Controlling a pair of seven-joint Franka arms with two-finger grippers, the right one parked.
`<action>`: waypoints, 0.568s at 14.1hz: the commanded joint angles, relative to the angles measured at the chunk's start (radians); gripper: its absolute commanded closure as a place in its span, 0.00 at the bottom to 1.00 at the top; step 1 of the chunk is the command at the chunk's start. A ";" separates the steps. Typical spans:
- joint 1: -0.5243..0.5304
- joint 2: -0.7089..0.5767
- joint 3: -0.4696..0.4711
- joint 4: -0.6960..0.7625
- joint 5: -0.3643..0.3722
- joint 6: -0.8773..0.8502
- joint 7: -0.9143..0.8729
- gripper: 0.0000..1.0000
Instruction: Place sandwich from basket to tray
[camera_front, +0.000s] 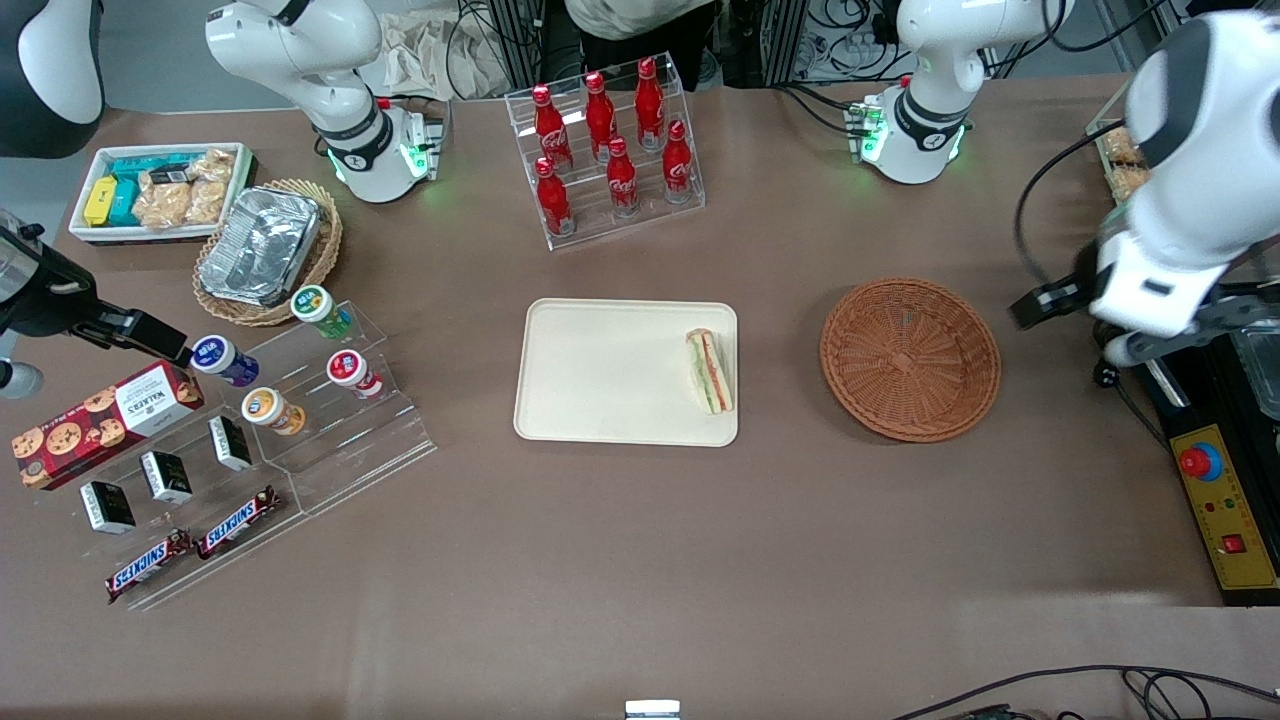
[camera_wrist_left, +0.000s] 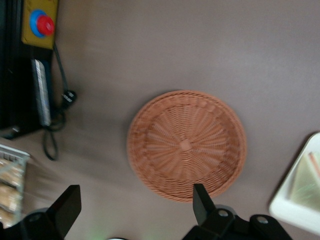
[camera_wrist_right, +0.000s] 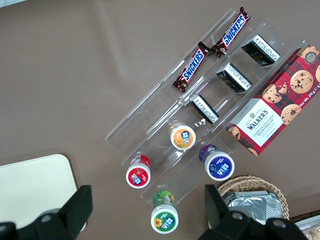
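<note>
Hovering with my gripper (camera_wrist_left: 135, 210) wide open and holding nothing above the table beside the basket (camera_front: 909, 358), I see the sandwich (camera_front: 709, 371) lying on the tray (camera_front: 600, 375).

The basket (camera_front: 910, 359) is reddish-brown woven wicker, rough and ribbed. The tray (camera_front: 600, 372) looks like smooth, matt cream plastic. On it, the sandwich (camera_front: 709, 372) shows soft white bread. The tabletop (camera_front: 640, 540) has a matt brown covering. The gripper (camera_wrist_left: 135, 210), above the tabletop near the basket, has matt black fingers (camera_wrist_left: 200, 200), spread wide.
</note>
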 joint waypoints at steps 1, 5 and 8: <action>0.032 -0.022 -0.006 0.019 0.019 -0.040 0.119 0.01; 0.034 -0.022 -0.006 0.017 0.072 -0.057 0.175 0.01; 0.031 -0.016 -0.008 0.020 0.071 -0.059 0.189 0.01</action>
